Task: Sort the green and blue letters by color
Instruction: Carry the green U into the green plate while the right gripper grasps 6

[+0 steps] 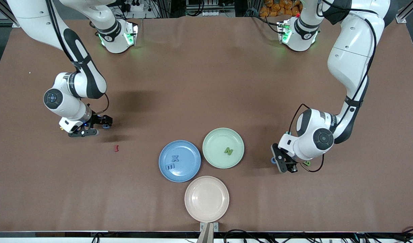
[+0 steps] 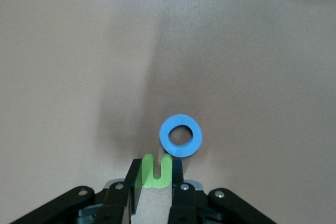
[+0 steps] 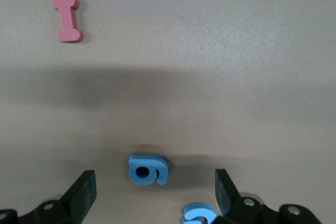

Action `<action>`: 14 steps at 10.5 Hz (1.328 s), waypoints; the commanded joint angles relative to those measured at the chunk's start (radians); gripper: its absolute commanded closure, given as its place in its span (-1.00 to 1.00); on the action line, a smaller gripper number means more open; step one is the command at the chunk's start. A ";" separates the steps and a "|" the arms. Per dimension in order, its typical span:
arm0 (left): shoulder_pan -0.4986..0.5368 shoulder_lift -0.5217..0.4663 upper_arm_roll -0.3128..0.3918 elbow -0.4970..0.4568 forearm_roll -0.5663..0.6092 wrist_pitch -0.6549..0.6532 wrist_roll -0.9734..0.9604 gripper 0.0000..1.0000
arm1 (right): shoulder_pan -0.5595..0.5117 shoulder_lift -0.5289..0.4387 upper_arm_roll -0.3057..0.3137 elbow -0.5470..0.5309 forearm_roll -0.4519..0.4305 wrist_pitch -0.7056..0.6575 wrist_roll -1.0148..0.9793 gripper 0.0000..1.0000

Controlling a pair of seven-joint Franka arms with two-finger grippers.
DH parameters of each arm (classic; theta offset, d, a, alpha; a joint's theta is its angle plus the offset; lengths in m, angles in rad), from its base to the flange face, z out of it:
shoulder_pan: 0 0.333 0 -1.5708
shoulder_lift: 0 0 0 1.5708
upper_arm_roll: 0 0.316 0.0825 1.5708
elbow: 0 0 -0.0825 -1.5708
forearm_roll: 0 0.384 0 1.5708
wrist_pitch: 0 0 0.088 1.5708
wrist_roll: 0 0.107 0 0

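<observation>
My left gripper (image 1: 279, 162) (image 2: 156, 167) is shut on a lime green U (image 2: 155, 179), low over the table beside the green plate (image 1: 214, 143). A blue O (image 2: 181, 136) (image 1: 273, 160) lies just past its fingertips. My right gripper (image 1: 95, 127) (image 3: 154, 187) hangs open at the right arm's end of the table, with a blue 6 (image 3: 148, 169) on the table between its fingers and another blue letter (image 3: 199, 214) beside one finger. The blue plate (image 1: 187, 153) holds a blue X (image 1: 174, 158) and E (image 1: 171, 166). A green N (image 1: 228, 151) lies in the green plate.
A pale pink plate (image 1: 206, 198) sits nearest the front camera, close to the other two plates. A dark red piece (image 1: 116, 148) (image 3: 67, 18) lies between the right gripper and the blue plate. A small green piece (image 1: 306, 163) lies beside the left hand.
</observation>
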 commanded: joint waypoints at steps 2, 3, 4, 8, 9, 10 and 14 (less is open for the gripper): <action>-0.009 -0.065 -0.003 0.004 0.015 -0.037 -0.069 1.00 | 0.015 0.005 0.003 -0.031 -0.005 0.057 0.078 -1.00; -0.012 -0.083 -0.007 0.004 0.015 -0.082 -0.143 1.00 | 0.015 0.007 0.003 -0.031 -0.004 0.057 0.078 -1.00; -0.039 -0.099 -0.007 0.004 0.015 -0.118 -0.226 1.00 | 0.015 0.007 0.003 -0.032 -0.004 0.056 0.078 -1.00; -0.147 -0.130 -0.007 0.008 0.001 -0.172 -0.592 1.00 | 0.012 0.014 0.004 -0.031 -0.004 0.045 0.079 -1.00; -0.170 -0.125 -0.007 0.009 0.001 -0.172 -0.659 1.00 | 0.010 0.019 0.004 -0.031 -0.004 0.045 0.079 -1.00; -0.206 -0.121 -0.007 0.017 -0.001 -0.170 -0.737 1.00 | 0.007 0.024 0.004 -0.031 -0.004 0.045 0.079 -1.00; -0.308 -0.085 -0.006 0.058 -0.001 -0.167 -1.041 1.00 | 0.007 0.028 0.004 -0.031 -0.004 0.045 0.079 -1.00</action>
